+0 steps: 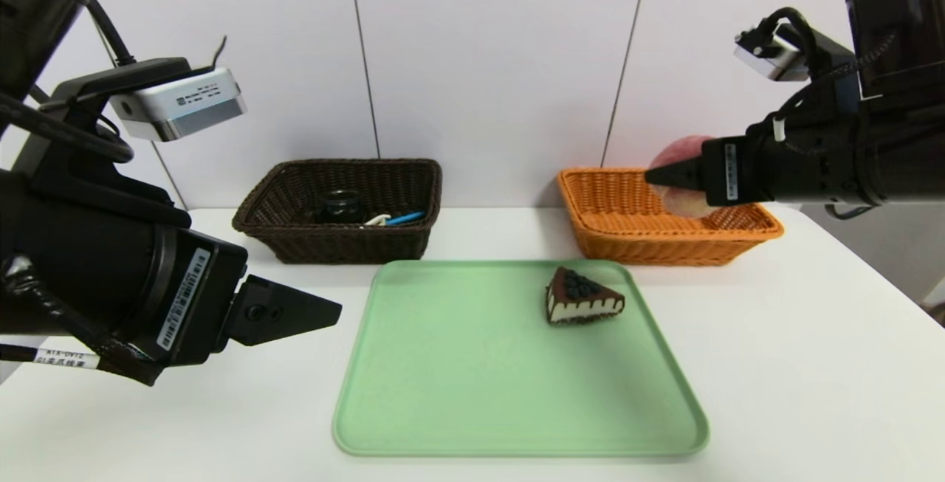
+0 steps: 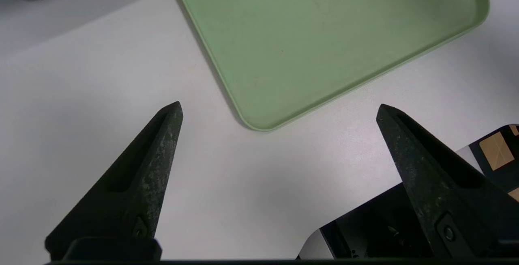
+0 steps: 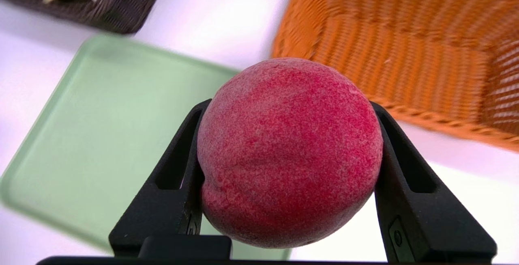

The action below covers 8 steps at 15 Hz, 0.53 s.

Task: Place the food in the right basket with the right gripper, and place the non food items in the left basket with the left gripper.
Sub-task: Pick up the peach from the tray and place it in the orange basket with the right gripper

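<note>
I hold the peach clamped in the right gripper in front of the orange basket, still moving toward it. The cake waits near the tray's far right corner. The left gripper idles, spread wide, over the table's near left. Only the right wrist view shows both jaws pressing the peach.

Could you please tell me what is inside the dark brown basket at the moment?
Inside the dark brown basket lie a clear glass cup in a black holder, a pale utensil and a blue handle. The basket's front wall covers their lower parts, so anything lying flatter is hidden.
</note>
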Each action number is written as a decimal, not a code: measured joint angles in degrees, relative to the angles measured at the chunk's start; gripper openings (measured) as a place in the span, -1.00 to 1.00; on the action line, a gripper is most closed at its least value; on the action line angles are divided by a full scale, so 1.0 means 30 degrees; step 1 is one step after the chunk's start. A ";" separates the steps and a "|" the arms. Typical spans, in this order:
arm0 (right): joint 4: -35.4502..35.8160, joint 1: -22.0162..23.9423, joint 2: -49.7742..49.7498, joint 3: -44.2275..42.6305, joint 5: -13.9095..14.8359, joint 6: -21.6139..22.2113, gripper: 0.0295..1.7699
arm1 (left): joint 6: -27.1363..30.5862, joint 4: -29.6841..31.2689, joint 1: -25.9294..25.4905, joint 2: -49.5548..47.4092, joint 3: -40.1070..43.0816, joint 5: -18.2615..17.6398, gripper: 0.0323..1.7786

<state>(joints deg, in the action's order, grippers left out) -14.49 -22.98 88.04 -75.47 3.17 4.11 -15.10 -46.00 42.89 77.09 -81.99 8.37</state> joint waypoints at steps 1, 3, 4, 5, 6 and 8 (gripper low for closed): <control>0.0008 0.0512 0.0475 -0.0634 -0.0004 -0.0020 0.25 | 0.0004 0.0053 0.0000 0.0028 -0.0004 0.0000 0.90; 0.0000 0.1451 0.1902 -0.2028 0.0000 -0.0069 0.24 | 0.0000 0.0118 0.0000 0.0065 -0.0004 0.0008 0.90; 0.0000 0.1930 0.2836 -0.2836 0.0008 -0.0122 0.24 | 0.0004 0.0126 0.0000 0.0073 -0.0004 0.0008 0.90; 0.0000 0.2341 0.3791 -0.3621 0.0024 -0.0187 0.24 | 0.0028 0.0138 0.0000 0.0081 -0.0004 0.0016 0.90; -0.0016 0.2710 0.4803 -0.4433 0.0069 -0.0232 0.24 | 0.0028 0.0154 0.0000 0.0089 -0.0012 0.0020 0.90; -0.0037 0.3332 0.7038 -0.6193 0.0666 -0.0406 0.24 | 0.0028 0.0138 -0.0028 0.0081 -0.0020 0.0016 0.90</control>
<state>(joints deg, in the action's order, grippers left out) -14.60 -12.98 109.15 -94.05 5.17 2.89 -15.02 -45.58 42.80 77.34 -82.05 8.42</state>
